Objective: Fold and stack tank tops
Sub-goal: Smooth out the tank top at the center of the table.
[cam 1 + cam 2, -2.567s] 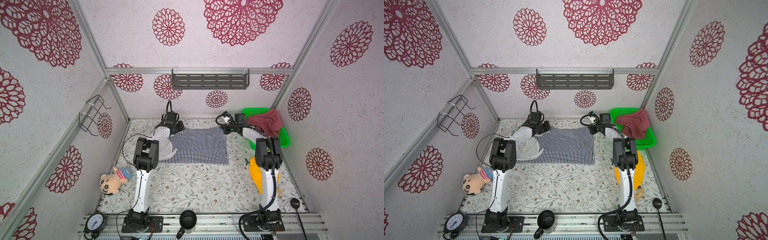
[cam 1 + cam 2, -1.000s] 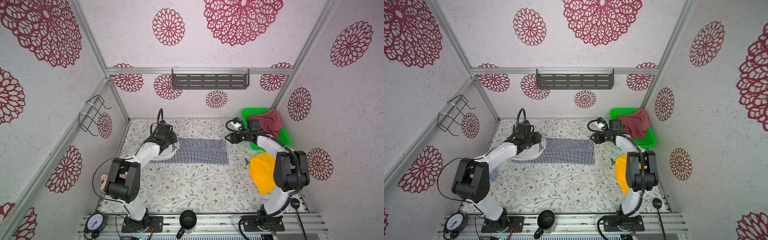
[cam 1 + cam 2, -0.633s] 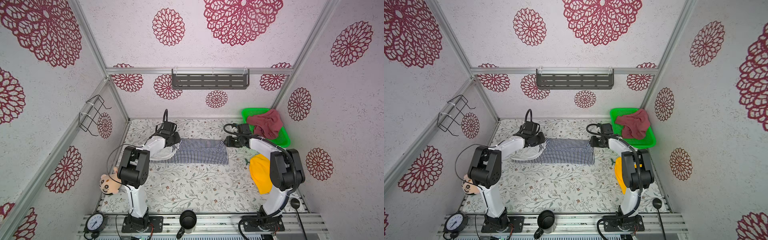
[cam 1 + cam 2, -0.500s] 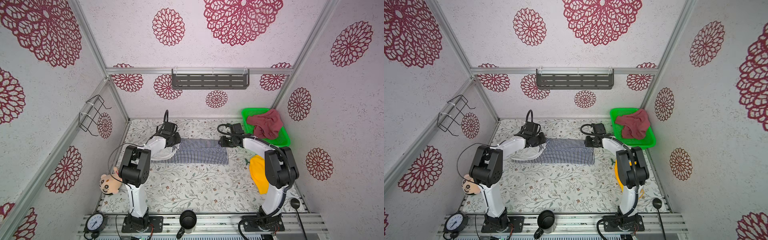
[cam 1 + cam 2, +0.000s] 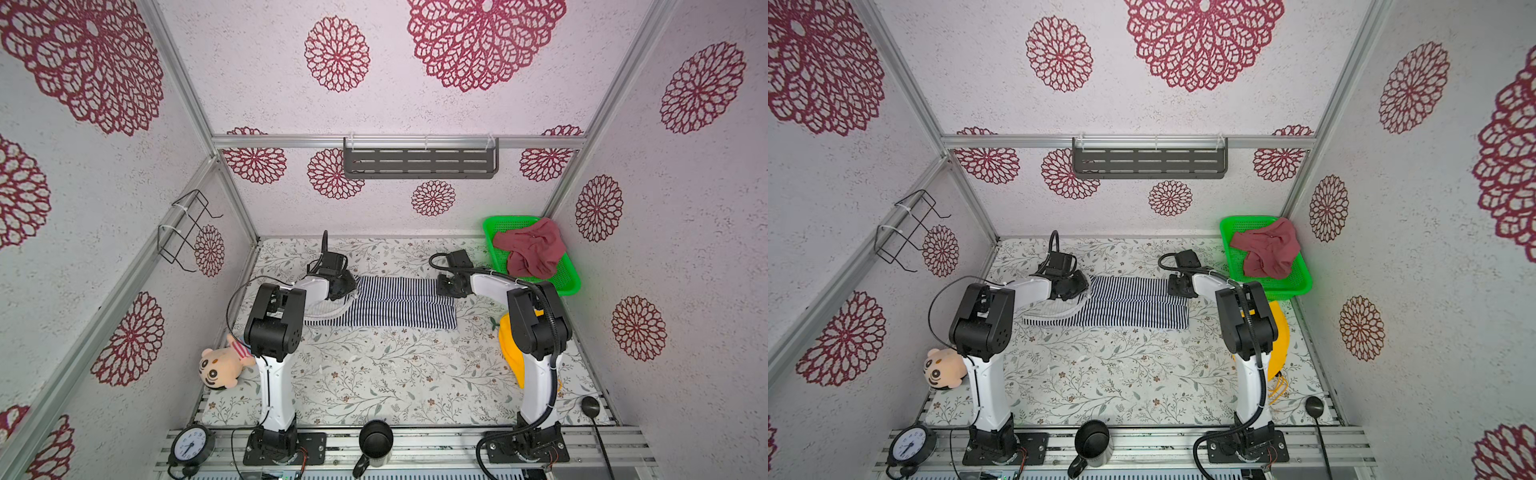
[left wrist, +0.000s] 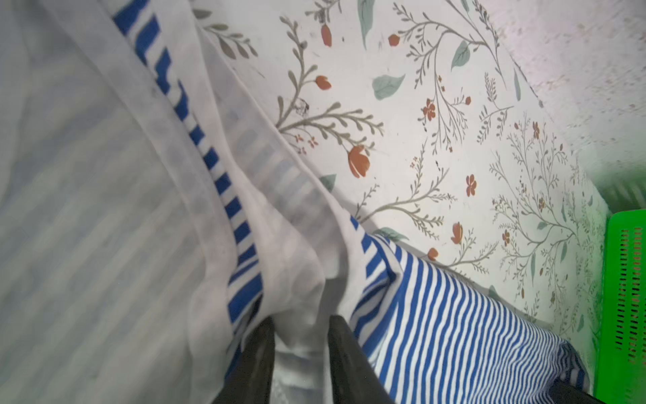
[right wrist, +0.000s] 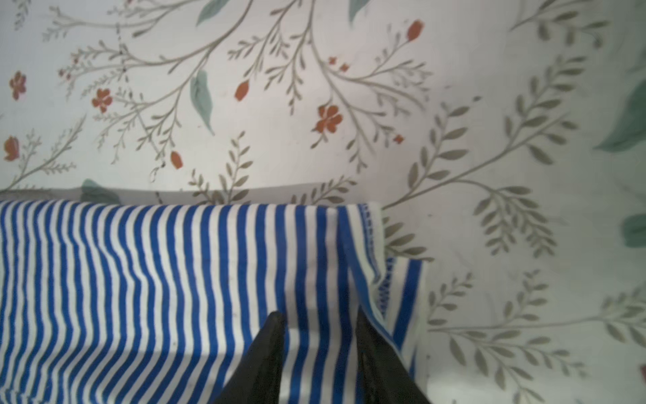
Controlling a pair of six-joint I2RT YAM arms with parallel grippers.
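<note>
Booth view: pale walls, maroon blooms, a flowered table.

We're looking down into a box of pale, rough-textured wall panels (image 5: 257,83) stamped with maroon lace-like flower medallions (image 5: 484,37) and framed by silver aluminium bars (image 5: 291,142). On the back wall, a dark grey slotted metal shelf (image 5: 419,163) hangs from that bar. On the left wall there's a black wire rack (image 5: 183,232). Below, a white table cover printed with grey-green sprigs and small rust flowers (image 5: 374,374) runs to the back edge, and ribbed aluminium rails (image 5: 436,449) line the front edge. The light is bright and even, the shadows soft.
</note>
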